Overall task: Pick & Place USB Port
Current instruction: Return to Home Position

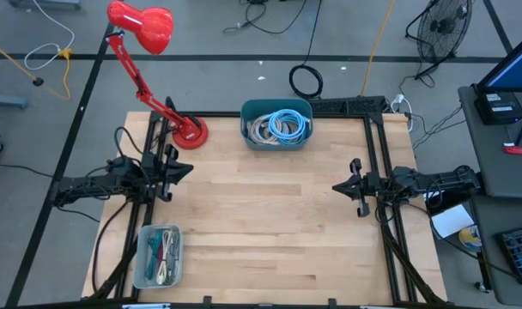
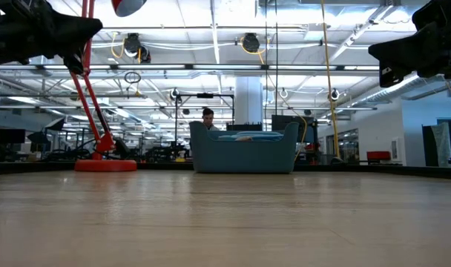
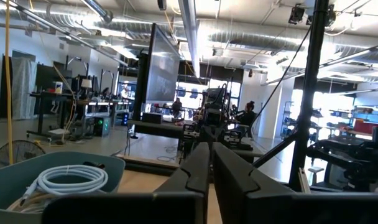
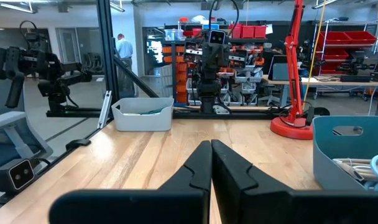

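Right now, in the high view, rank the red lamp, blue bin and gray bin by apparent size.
1. red lamp, though its raised head sits nearer the camera, which inflates it.
2. blue bin.
3. gray bin, only slightly smaller than the blue one; close to a tie.

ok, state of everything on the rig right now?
Left gripper: shut, empty, raised at the table's left edge.
Right gripper: shut, empty, raised at the right edge.
Blue bin: upright, holds coiled cables.
Gray bin: upright, holds cables.
Lamp: standing; lit or not, cannot tell.
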`<state>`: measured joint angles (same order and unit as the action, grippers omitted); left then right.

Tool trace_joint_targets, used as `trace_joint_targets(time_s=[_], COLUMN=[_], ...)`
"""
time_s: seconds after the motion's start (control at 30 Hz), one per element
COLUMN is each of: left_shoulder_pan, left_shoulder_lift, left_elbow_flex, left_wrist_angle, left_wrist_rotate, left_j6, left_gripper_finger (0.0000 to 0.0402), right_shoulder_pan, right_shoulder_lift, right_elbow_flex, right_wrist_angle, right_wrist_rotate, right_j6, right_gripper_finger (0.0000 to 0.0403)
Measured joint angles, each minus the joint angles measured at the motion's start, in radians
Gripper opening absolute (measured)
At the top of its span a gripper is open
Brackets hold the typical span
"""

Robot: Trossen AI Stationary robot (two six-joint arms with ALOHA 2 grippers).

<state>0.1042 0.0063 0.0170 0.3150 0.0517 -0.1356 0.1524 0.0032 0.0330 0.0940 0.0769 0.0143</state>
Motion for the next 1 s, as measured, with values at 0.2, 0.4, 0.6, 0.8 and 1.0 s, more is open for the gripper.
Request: trace_joint_targets(time_s=[0.2, 0.4, 0.6, 0.8, 1.0], left_shoulder_pan=[0.000, 0.000, 0.000, 0.000, 0.000], left_shoulder_lift=[0.000, 0.000, 0.000, 0.000, 0.000], left_elbow_flex=[0.000, 0.000, 0.000, 0.000, 0.000], left_wrist_angle=[0.000, 0.000, 0.000, 0.000, 0.000], left_wrist_rotate=[0.000, 0.000, 0.000, 0.000, 0.000], left_j6=[0.000, 0.000, 0.000, 0.000, 0.000], left_gripper_finger=[0.0027, 0.0011, 0.0005, 0.0027, 0.0030], right_shoulder_pan=[0.000, 0.000, 0.000, 0.000, 0.000], right_shoulder_lift=[0.000, 0.000, 0.000, 0.000, 0.000], right_elbow_flex=[0.000, 0.000, 0.000, 0.000, 0.000], right_wrist_angle=[0.000, 0.000, 0.000, 0.000, 0.000], right_wrist_rotate=[0.000, 0.000, 0.000, 0.000, 0.000], right_j6=[0.000, 0.000, 0.000, 0.000, 0.000], right_gripper_finger=[0.0000, 0.0000, 0.0000, 0.0000, 0.0000])
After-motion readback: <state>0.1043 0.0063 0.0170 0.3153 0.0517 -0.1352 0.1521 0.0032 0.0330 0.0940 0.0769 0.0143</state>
